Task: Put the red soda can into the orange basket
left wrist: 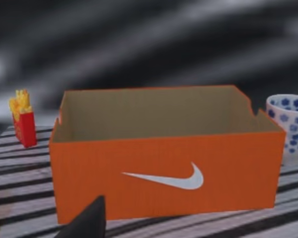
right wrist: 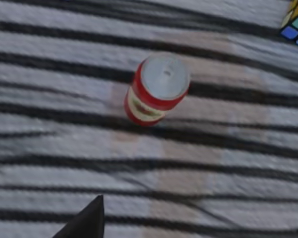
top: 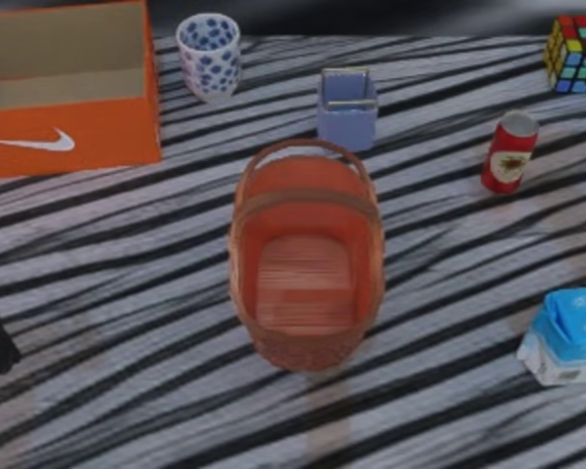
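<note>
One red soda can (top: 509, 151) stands upright near the table's (top: 127, 293) right edge, apart from the central orange basket (top: 307, 256); neither gripper's opening can be told.

The top view's edges crop the shoe box (top: 68, 93), puzzle cube (top: 574, 51) and blue-and-white packet (top: 569, 337).

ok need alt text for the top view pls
An oval woven orange-brown basket with an arched handle sits empty mid-table on a black-and-white striped cloth, and a small red metal soda can stands upright, apart, to its upper right. Around them: an open orange shoe box, a blue-flowered white cup.
</note>
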You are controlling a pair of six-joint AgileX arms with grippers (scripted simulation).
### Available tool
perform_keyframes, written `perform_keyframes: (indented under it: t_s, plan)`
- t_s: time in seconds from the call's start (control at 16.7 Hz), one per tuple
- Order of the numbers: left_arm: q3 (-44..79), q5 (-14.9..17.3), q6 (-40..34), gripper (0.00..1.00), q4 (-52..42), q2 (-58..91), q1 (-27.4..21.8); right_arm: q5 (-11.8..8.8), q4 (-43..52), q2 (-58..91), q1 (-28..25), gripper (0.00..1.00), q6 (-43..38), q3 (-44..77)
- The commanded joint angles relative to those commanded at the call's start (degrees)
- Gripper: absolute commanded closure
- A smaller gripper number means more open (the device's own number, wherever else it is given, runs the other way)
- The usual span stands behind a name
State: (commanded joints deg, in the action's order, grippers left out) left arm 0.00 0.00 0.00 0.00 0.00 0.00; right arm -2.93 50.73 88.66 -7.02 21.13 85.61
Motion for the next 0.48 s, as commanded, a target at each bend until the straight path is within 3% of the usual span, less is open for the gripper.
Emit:
perform_keyframes:
  t_s: [0.48]
  plan:
    - [0.0, 0.0, 0.0, 0.0, 0.0, 0.0, 0.0, 0.05, 22.53, 40.42, -1.77, 0.0, 8.84, 40.11]
